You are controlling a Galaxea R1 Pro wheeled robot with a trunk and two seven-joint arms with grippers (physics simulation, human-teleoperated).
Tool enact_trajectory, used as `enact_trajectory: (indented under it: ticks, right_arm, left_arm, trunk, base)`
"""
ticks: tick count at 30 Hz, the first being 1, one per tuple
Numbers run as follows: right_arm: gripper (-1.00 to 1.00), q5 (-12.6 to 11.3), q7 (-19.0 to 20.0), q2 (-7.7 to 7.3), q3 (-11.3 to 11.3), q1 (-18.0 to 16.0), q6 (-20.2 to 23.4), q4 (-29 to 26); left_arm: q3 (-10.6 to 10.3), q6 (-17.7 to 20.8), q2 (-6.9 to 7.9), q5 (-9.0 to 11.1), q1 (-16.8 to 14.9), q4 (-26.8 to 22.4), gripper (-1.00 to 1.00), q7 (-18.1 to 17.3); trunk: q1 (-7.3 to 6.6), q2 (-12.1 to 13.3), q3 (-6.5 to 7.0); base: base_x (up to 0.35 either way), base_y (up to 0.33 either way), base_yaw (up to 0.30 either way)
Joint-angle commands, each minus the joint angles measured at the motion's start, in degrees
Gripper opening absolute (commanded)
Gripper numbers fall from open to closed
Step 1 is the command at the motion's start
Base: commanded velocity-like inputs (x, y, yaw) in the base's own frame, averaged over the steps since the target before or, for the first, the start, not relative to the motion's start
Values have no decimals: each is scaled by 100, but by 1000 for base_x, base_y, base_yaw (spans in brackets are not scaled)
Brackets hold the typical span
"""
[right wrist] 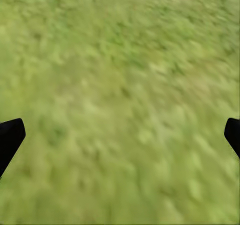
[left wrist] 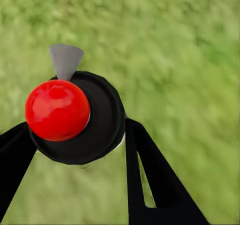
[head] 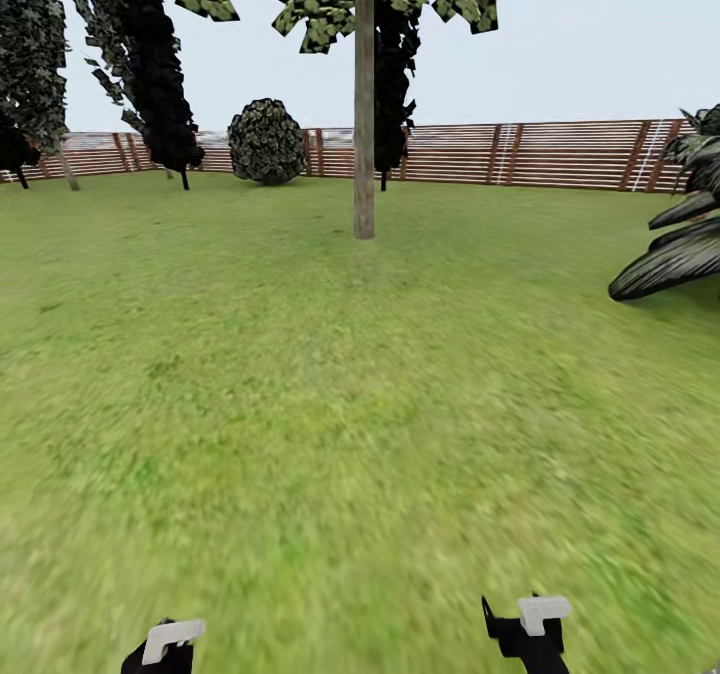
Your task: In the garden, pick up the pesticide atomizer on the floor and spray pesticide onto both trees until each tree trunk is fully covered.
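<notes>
Round dark bush stands at the far fence line, left of centre. Two near-black slim conifers rise beside it, another further right. Palm fronds droop in from the right edge. Pale grey sky overhead.

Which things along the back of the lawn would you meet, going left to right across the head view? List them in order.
Dark conifer → round bush → tree trunk → fence → palm fronds.
</notes>
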Motion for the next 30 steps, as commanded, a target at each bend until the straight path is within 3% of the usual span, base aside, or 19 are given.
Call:
enact_trajectory:
  ticks: [1, 30]
  right_arm:
    - [100, 25, -2, -1, -4, -3, -16, 5]
    - [100, 28, -1, -1, -4, -3, -16, 5]
  left_arm:
    - [-1, -19, 0, 33, -3, 4, -100, -2]
    - [-1, -19, 1, 33, -6, 6, -100, -3]
  trunk:
    - [2, -2, -5]
    - [2, -2, -5]
  base:
    - [337, 0, 1]
    - [337, 0, 0]
